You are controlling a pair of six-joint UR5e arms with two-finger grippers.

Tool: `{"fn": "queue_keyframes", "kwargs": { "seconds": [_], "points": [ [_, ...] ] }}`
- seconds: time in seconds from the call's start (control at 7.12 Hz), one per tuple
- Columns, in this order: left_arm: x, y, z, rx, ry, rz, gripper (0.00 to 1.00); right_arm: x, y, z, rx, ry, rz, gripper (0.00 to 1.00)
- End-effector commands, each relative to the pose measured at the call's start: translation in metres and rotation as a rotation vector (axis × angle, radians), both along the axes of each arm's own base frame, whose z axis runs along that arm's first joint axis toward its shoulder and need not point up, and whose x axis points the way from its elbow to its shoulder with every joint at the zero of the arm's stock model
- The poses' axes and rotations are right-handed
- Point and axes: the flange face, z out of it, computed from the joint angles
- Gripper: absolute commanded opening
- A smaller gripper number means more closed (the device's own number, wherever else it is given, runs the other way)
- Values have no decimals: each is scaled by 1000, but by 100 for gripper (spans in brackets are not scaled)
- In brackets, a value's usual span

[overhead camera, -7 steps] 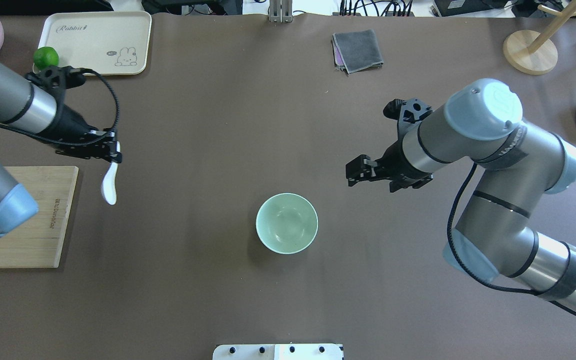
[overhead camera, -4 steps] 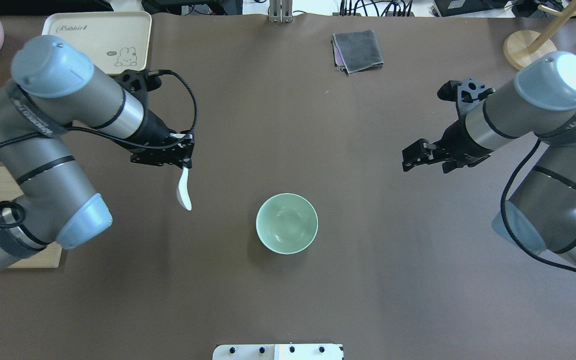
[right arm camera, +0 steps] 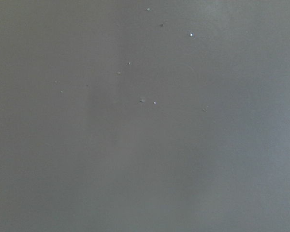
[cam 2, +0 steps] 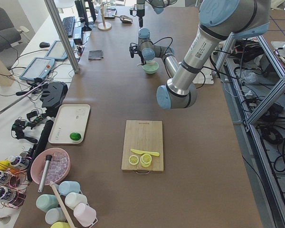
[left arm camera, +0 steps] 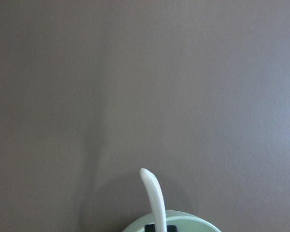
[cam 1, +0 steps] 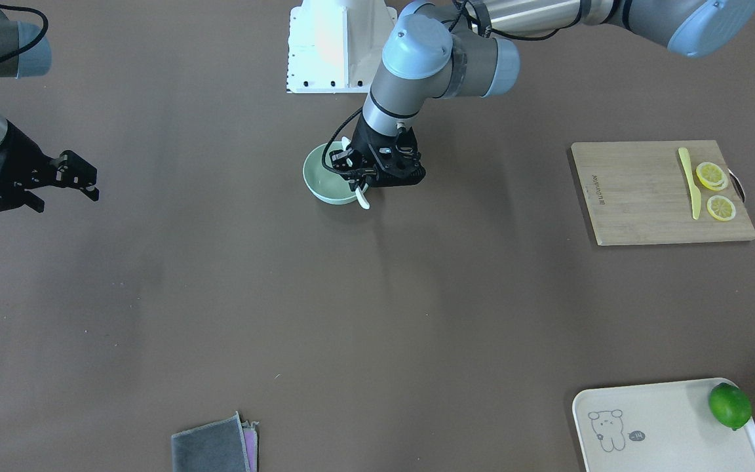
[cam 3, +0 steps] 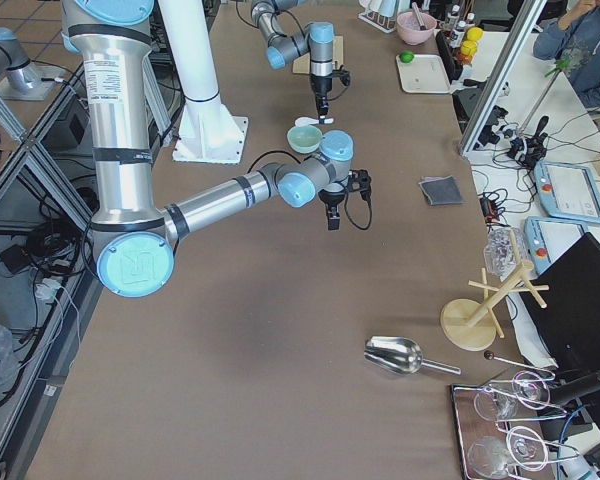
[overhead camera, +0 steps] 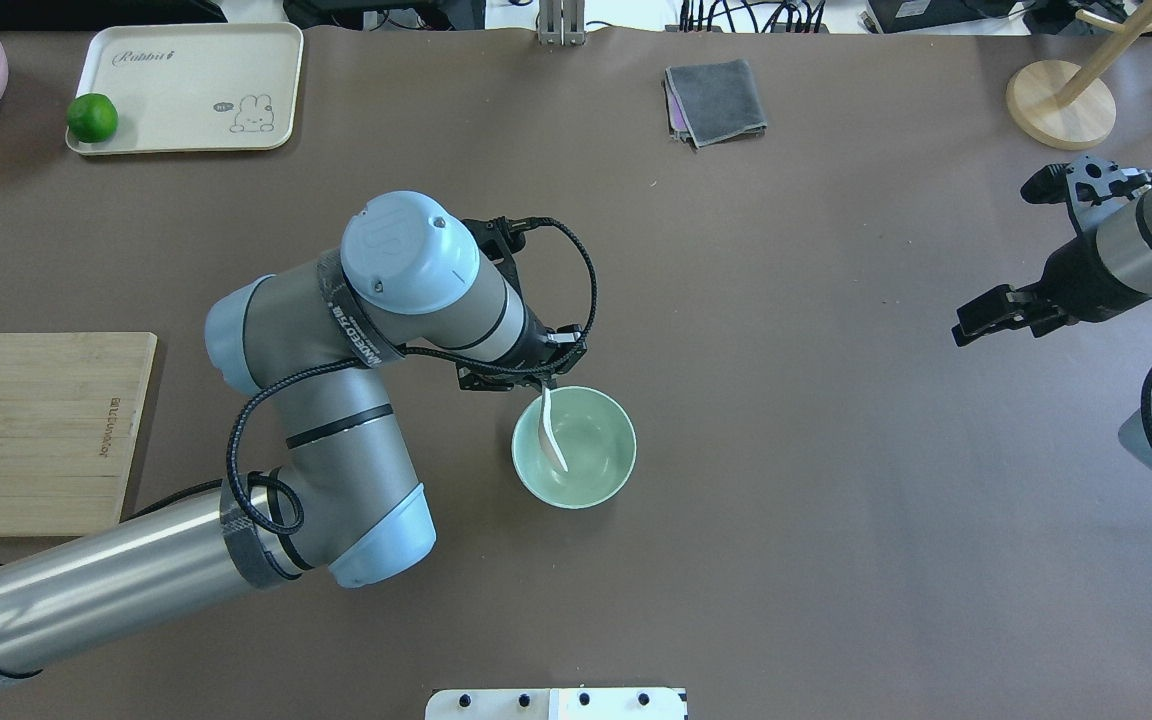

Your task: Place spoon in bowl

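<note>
Left gripper (overhead camera: 542,378) is hovering over the bowl's (overhead camera: 608,482) 11 o'clock rim, jaws pinching the spoon (overhead camera: 552,440) high on its handle. The spoon is hanging scoop-down, running from 11 o'clock toward the bowl's middle. In the overhead view the scoop is sitting inside the rim outline. Cannot tell whether it is touching the inner wall; the front view suggests it is hanging above the rim.

The grip near the handle end is leaving the heavier scoop free to lead into the hollow, which is likely the reason for holding it so high.

The left wrist camera is showing the handle tip curving up between 2 dark fingertips (left arm camera: 157,227), with a pale green arc of rim just beside it.

Right gripper (overhead camera: 971,325) is waiting well apart at 3 o'clock, jaws spread, carrying nothing. It is probably keeping out of the way.

Materials:
- **Spoon:** glossy white, with an oval scoop and a short curved handle. It is looking hard and slippery.
- **Bowl:** mint green, smooth, round and deep-sided. The walls should be containing a released spoon.
- **Table** (overhead camera: 786,560): matte brown and flat.

Judgement: the task is nearing its end, with lowering and release remaining.
</note>
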Motion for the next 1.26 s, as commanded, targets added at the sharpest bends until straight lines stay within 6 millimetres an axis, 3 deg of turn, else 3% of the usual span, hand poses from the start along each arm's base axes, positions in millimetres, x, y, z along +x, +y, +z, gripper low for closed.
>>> {"fn": "queue_keyframes", "kwargs": {
  "seconds": [0.0,0.14,0.28,0.42,0.56,0.84,0.98,1.12],
  "points": [
    [7,5,3,11,-5,-2,98,9,3,9,-2,9,2,100],
    [-1,5,8,12,-8,-10,98,11,4,10,-4,9,4,100],
    [-23,-2,34,35,-39,-7,98,16,3,10,-7,3,9,100],
    [-64,4,72,145,-85,52,98,27,4,18,8,6,-4,100],
    [-118,0,99,229,-152,113,98,44,3,29,35,16,-23,100],
    [-210,-36,154,303,-234,224,98,73,3,47,56,33,-33,100],
    [-266,-39,204,357,-268,304,98,89,1,59,65,33,-41,100],
    [-334,-48,254,419,-294,371,98,106,0,71,76,36,-46,100]
  ]
}}
